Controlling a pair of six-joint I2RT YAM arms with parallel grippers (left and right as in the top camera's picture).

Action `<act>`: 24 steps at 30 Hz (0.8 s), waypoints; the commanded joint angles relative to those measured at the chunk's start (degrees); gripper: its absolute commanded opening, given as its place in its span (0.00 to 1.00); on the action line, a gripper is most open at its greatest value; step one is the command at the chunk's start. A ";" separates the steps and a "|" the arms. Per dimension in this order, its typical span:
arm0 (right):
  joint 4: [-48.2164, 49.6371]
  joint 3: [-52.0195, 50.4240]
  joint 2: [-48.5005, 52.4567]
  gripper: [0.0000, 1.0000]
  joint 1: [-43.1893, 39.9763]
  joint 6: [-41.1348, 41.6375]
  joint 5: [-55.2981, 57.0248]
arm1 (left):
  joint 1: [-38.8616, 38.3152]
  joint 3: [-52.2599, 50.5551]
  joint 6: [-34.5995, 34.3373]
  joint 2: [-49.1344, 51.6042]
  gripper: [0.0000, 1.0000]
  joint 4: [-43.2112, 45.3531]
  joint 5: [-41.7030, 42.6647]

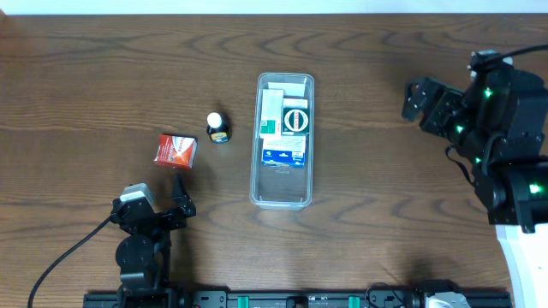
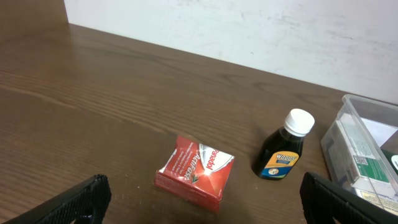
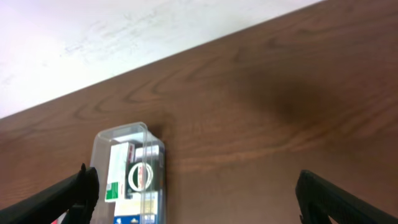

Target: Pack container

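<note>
Black left tool [image 2: 205,186] agape, empty

Clear glossy plastic container [image 1: 282,192] on a dark, matt wood-grain table [image 1: 103,77]; shiny cardboard red box [image 2: 195,172]

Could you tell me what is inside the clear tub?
The clear rectangular plastic tub holds a green-and-white box, a round black-and-white item and a blue box; anything beneath is hidden.

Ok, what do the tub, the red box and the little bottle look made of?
Container: clear, glossy plastic; contents show through its walls. Red box: probably printed cardboard, folded edges, slight sheen. Bottle: dark, shiny, glass or plastic, cannot tell; white cap looks plastic.
</note>
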 commanded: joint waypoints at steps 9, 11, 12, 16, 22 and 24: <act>-2.93 0.24 -0.13 0.99 -0.44 -0.26 -0.35 | 0.35 -0.33 0.57 0.39 0.98 -1.95 -0.20; -2.93 0.24 -0.13 0.99 -0.44 -0.26 -0.33 | 0.35 2.47 0.55 1.36 0.98 -3.56 -0.02; -2.93 0.24 -0.13 0.99 -0.44 -0.26 -0.35 | 0.35 4.13 0.55 2.23 0.98 -4.39 -0.02; -2.93 0.24 -0.13 0.99 -0.44 -0.26 -0.35 | 0.35 14.38 0.57 11.61 0.98 -9.51 -0.04; -2.93 0.24 -0.13 0.99 -0.44 -0.26 -0.35 | 0.35 33.59 0.61 36.11 0.98 -18.27 -0.04; -2.93 0.24 -0.13 0.99 -0.44 -0.26 -0.35 | 0.57 40.35 1.14 45.55 0.98 -22.16 -0.04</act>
